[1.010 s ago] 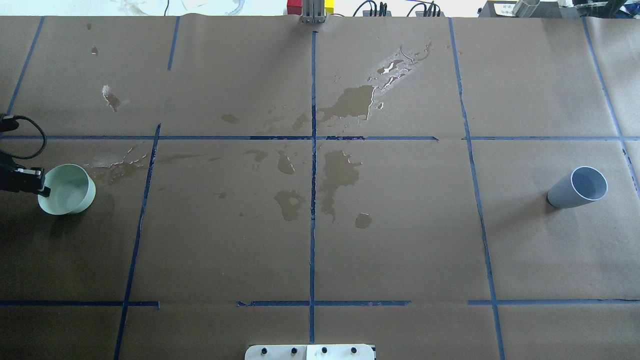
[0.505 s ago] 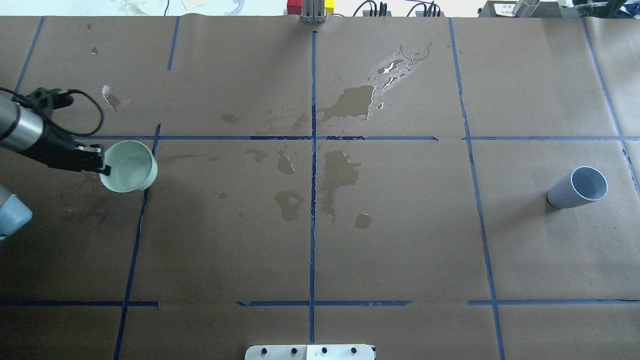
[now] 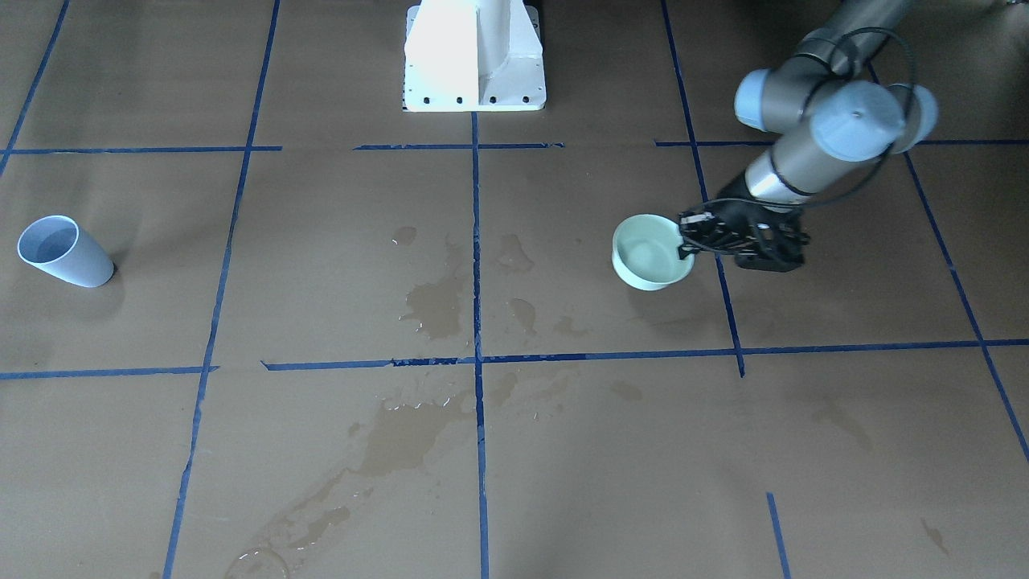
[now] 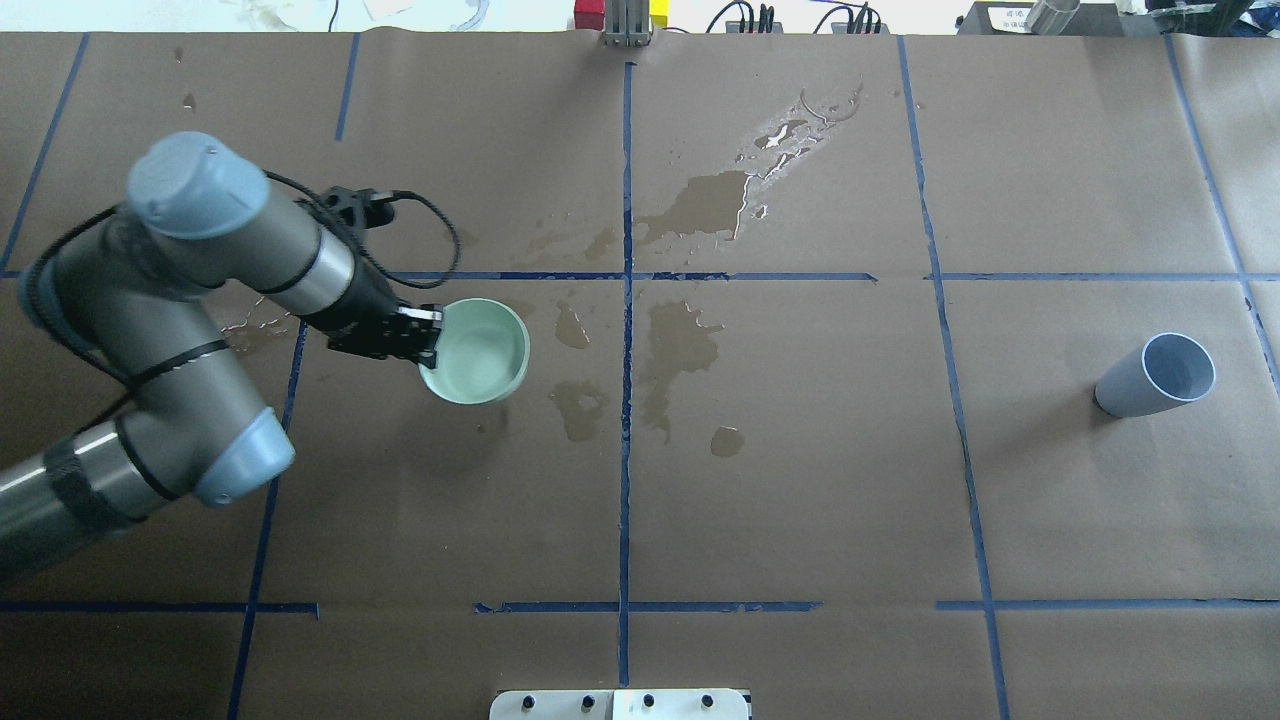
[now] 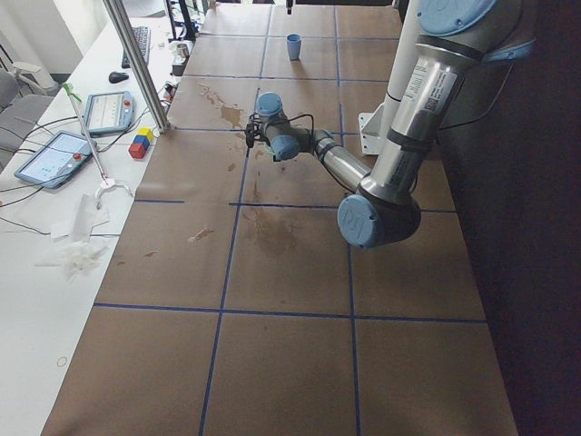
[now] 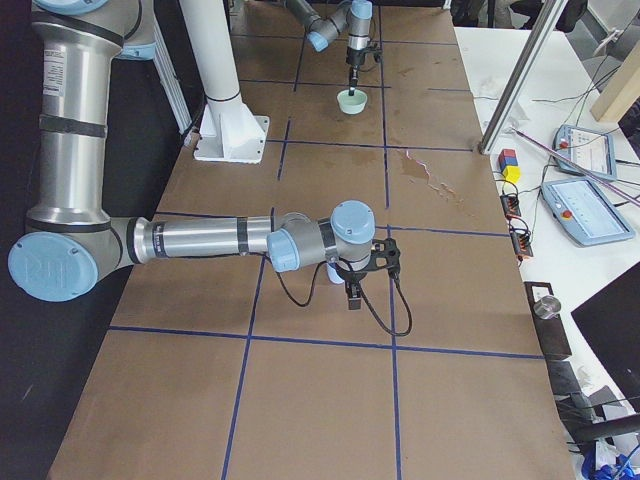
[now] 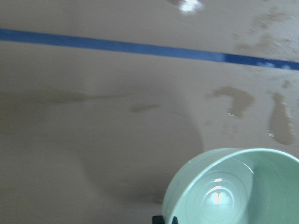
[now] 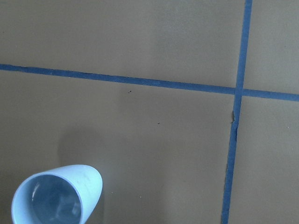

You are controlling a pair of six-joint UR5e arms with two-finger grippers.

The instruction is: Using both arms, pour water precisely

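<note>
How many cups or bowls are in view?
2: a pale green bowl gripped by the left claw, left of centre; a blue cup standing on the robot's right.

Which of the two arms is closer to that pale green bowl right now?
Left. The left gripper pinches the rim of the green bowl, on the side facing its own arm. The right gripper hangs far off, over on the robot's other side.

I cannot read the jaws of the small, side-on right gripper [image 6: 352, 299]; my left wrist view crops the green bowl [image 7: 233, 186].
</note>
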